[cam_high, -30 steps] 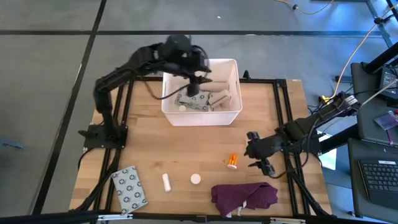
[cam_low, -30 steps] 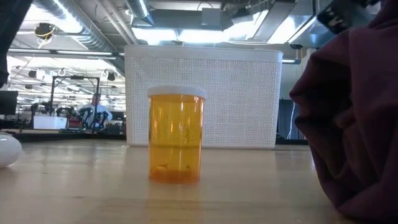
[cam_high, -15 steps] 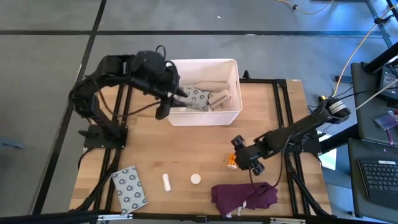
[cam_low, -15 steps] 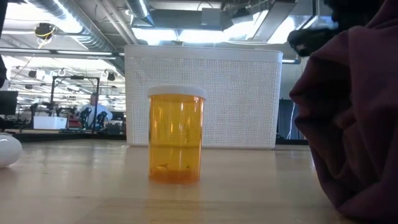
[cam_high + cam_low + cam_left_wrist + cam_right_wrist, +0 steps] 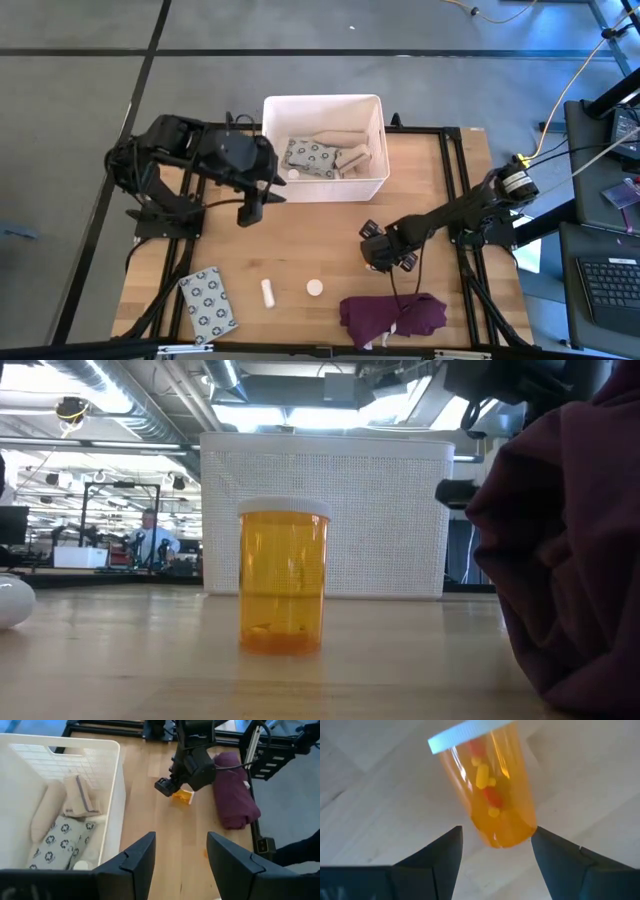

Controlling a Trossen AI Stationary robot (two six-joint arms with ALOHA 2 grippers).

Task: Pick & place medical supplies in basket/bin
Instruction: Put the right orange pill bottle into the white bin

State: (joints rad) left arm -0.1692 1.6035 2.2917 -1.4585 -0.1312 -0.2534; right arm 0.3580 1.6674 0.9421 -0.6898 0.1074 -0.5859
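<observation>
The orange pill bottle [image 5: 284, 578] with its white cap stands upright on the wooden table, in front of the white bin [image 5: 322, 99]. My right gripper [image 5: 497, 828] hovers open just beside it, pointing down and touching nothing. In the high view this gripper [image 5: 376, 254] covers the bottle. My left gripper [image 5: 250, 210] is open with nothing in it over the table left of the bin. A patterned packet [image 5: 312, 157] and beige rolls [image 5: 352, 156] lie in the bin.
A patterned packet [image 5: 208, 302], a small white roll [image 5: 268, 292] and a round white piece [image 5: 315, 288] lie near the table's front edge. A dark purple cloth [image 5: 392, 314] lies bunched at the front right, close to the bottle. Black frame rails run along the table's sides.
My left gripper has swung out from above the bin toward the table's left and near side, staying open with nothing in it. My right gripper has moved toward the table's left and come down beside the pill bottle, rolling its wrist. The bottle has stayed where it was.
</observation>
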